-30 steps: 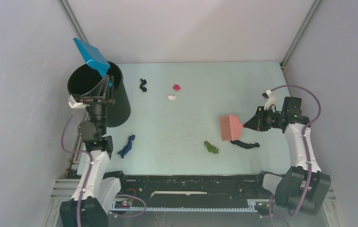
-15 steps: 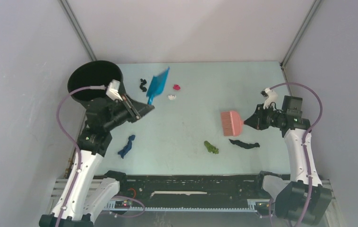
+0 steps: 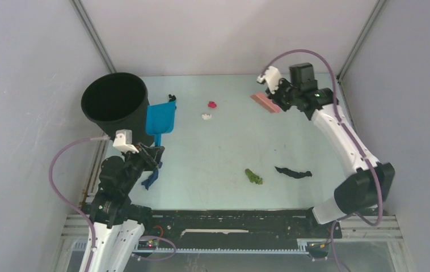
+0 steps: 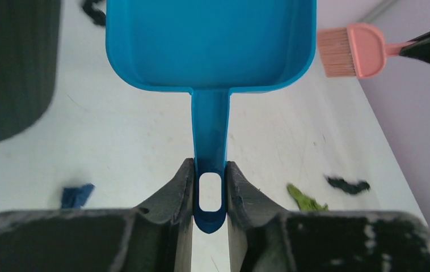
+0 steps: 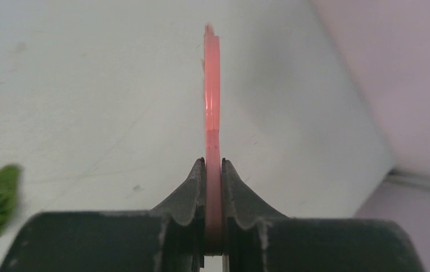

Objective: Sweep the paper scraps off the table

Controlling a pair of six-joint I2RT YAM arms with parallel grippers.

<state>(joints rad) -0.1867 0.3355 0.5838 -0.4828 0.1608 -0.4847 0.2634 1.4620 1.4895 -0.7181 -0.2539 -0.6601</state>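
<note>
Six paper scraps [image 3: 253, 176] dot the counter [image 3: 230, 141]. The red and white pair [image 3: 206, 117] lies far-centre, between the blue dustpan [image 3: 160, 118] at left, pinched by the left fingers [image 4: 183, 187], and the pink brush [image 3: 265, 102] at right, pinched by the right fingers [image 5: 197, 181]; sweeping leftward looks apt.

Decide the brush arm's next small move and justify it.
Probably sweep the pink brush held in the right gripper leftward toward the blue dustpan that the left gripper holds: the red scrap and the white scrap lie between them.
</note>
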